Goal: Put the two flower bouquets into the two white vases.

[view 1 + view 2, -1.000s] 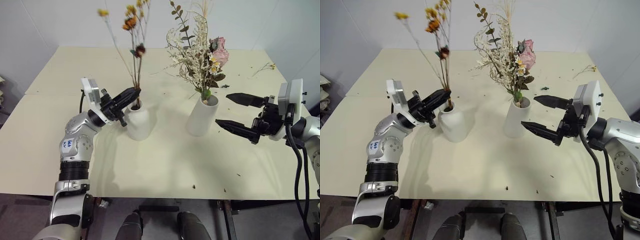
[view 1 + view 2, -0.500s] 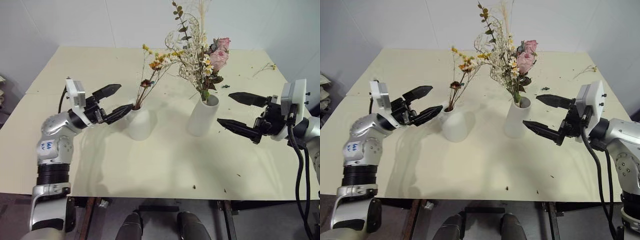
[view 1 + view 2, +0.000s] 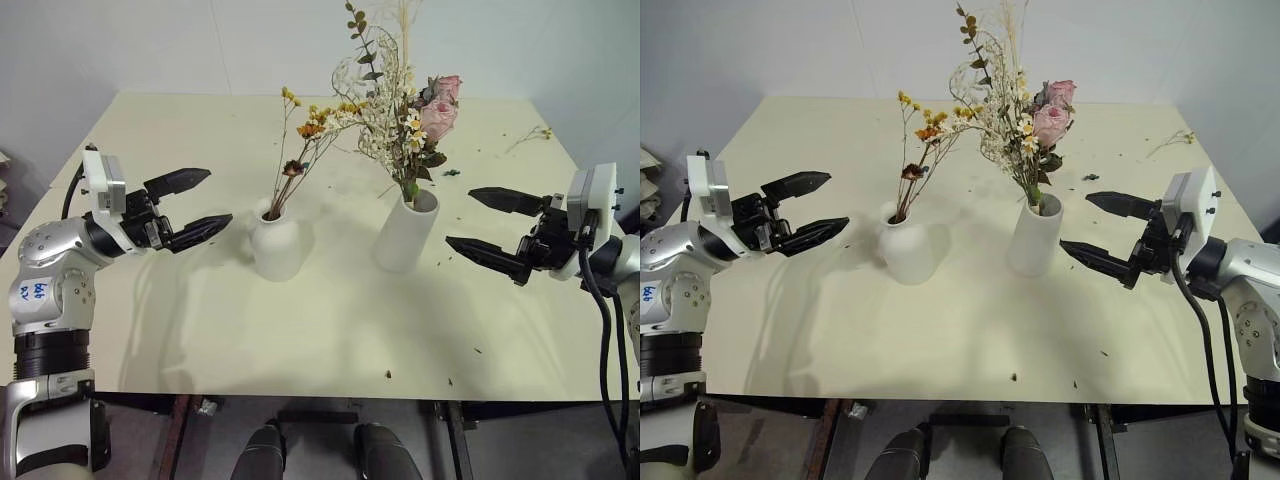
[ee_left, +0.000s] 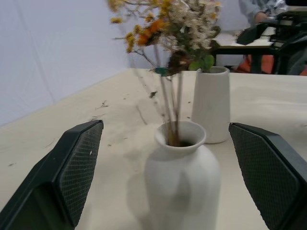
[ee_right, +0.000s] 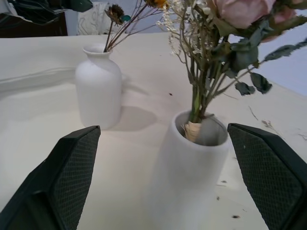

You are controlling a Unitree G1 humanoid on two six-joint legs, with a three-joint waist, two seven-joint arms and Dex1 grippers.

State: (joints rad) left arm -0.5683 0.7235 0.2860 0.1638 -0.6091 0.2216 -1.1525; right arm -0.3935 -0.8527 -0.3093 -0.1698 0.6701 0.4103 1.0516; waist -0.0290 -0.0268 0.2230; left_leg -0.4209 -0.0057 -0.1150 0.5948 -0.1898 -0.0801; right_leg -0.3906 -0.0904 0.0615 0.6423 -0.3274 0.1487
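- Nearest the front edge of the desk (image 3: 300,350) there's bare cream surface with a few dark crumbs, nothing to pick up.
- Left gripper (image 3: 196,202) hovers over the left side of the desk, jaws wide apart and empty, aimed at the short vase (image 3: 277,242) but well clear of it.
- Right gripper (image 3: 497,230) hangs over the right side, jaws also spread wide with nothing between them, just beside the tall vase (image 3: 405,232) without touching.
- Both vases stand upright mid-desk, side by side, and both are filled: by my read the task looks done.
- The sparse bouquet (image 3: 305,140) sits in the short vase's narrow neck, its thin brown stems leaning towards the tall vase. Those stems look light, stiff and brittle; I'd take them low, just above the neck, with a gentle pinch.
- The bushy bouquet (image 3: 400,110), with its pink roses, white sprigs and green leaves, stands in the tall vase. It looks top-heavy and soft up top, so the bundled stems near the rim are the place to hold.
- The matte vases look smooth, hard and likely breakable; the tall 1 could tip if nudged.
- Far right corner: a loose twig (image 3: 528,136) lies on the desk.
- Writing: a small blue handwritten mark on the left arm, too small to read.
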